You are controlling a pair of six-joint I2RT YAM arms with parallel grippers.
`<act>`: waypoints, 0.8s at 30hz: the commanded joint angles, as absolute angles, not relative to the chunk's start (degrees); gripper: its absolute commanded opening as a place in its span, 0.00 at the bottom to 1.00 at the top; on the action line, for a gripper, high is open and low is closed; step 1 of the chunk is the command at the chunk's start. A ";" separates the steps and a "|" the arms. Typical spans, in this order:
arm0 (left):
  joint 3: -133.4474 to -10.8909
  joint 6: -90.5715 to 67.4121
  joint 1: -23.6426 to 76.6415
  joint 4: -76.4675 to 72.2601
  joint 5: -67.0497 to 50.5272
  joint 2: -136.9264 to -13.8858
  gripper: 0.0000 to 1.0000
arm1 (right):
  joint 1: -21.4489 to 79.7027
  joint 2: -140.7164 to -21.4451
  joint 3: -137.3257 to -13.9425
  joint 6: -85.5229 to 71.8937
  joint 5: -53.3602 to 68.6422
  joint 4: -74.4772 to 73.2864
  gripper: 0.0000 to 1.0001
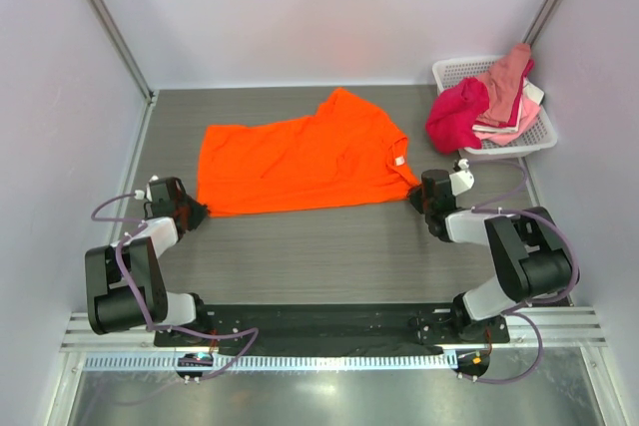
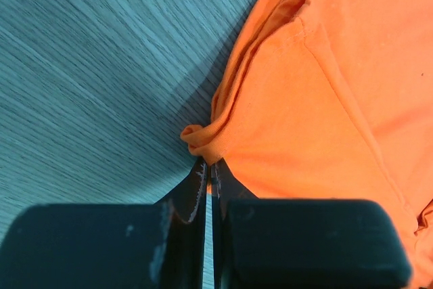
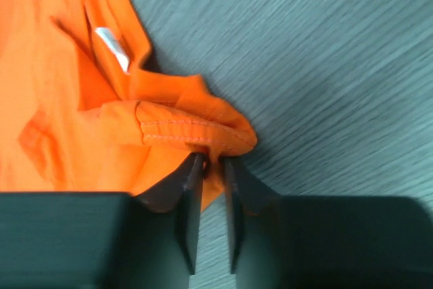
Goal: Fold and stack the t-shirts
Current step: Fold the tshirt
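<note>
A bright orange t-shirt [image 1: 300, 162] lies spread flat across the middle of the table. My left gripper [image 1: 197, 213] is shut on its near left corner; in the left wrist view the bunched hem [image 2: 203, 139] is pinched between the closed fingertips [image 2: 210, 167]. My right gripper [image 1: 416, 199] is shut on its near right corner; in the right wrist view a stitched fold of orange cloth [image 3: 196, 133] sits between the fingers [image 3: 191, 181], near the white neck label [image 3: 111, 47]. Magenta [image 1: 457, 115], salmon pink [image 1: 509, 72] and pale pink shirts are heaped in the basket.
A white plastic lattice basket [image 1: 544, 132] stands at the far right corner against the wall. White walls close in the table on the left, back and right. The arm bases sit on a black rail at the near edge.
</note>
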State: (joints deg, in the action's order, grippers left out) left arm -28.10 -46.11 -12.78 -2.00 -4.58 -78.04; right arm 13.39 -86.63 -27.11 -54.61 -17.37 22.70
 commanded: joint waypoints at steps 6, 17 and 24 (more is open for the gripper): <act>-28.38 -47.01 -13.10 -0.97 -5.00 -77.26 0.00 | 13.54 -82.10 -30.49 -53.26 -25.04 16.89 0.01; -50.43 -54.58 -13.10 13.43 -12.58 -72.62 0.00 | 12.83 -76.38 -60.01 -47.99 -24.96 -6.57 0.01; -66.96 -49.84 -13.10 33.89 -11.07 -59.25 0.00 | 12.04 -62.87 -68.72 -45.88 -23.91 -16.86 0.01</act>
